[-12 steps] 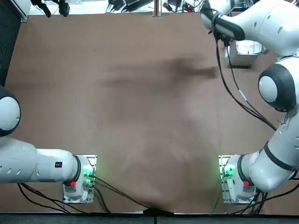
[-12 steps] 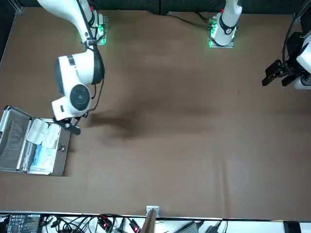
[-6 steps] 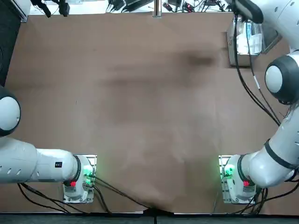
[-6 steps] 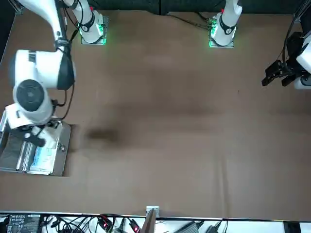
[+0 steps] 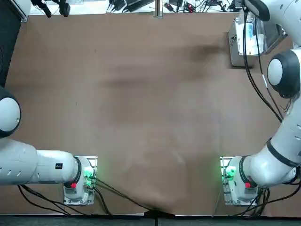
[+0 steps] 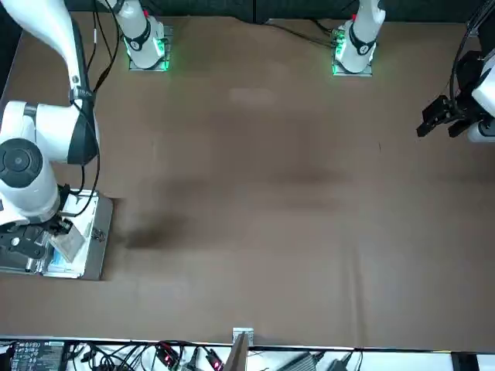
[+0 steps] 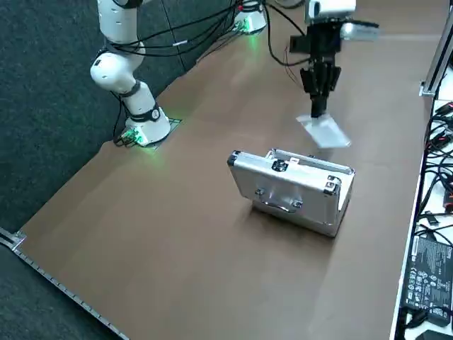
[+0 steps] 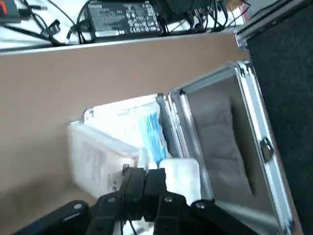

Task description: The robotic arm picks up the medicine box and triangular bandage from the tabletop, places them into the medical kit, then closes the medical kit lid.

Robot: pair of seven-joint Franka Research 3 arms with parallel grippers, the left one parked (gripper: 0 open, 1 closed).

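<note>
The right gripper (image 7: pixel 318 112), fingers narrow, hangs over the open silver aluminium medical kit (image 7: pixel 291 193) at the far right, where a pale flat packet (image 8: pixel 98 154) overhanging its rim could jam the upright silver lid (image 8: pixel 222 132).

Top view: robotic arm (image 5: pixel 281 14) is covering much of the medical kit (image 5: pixel 237 47). Front view: arm's wrist is hiding most of the kit interior; picture edge is cutting off the medical kit lid (image 6: pixel 15 267). Right gripper (image 7: pixel 318 113) is blurring; its held white packet (image 7: pixel 324 132) is too smeared to identify.
</note>
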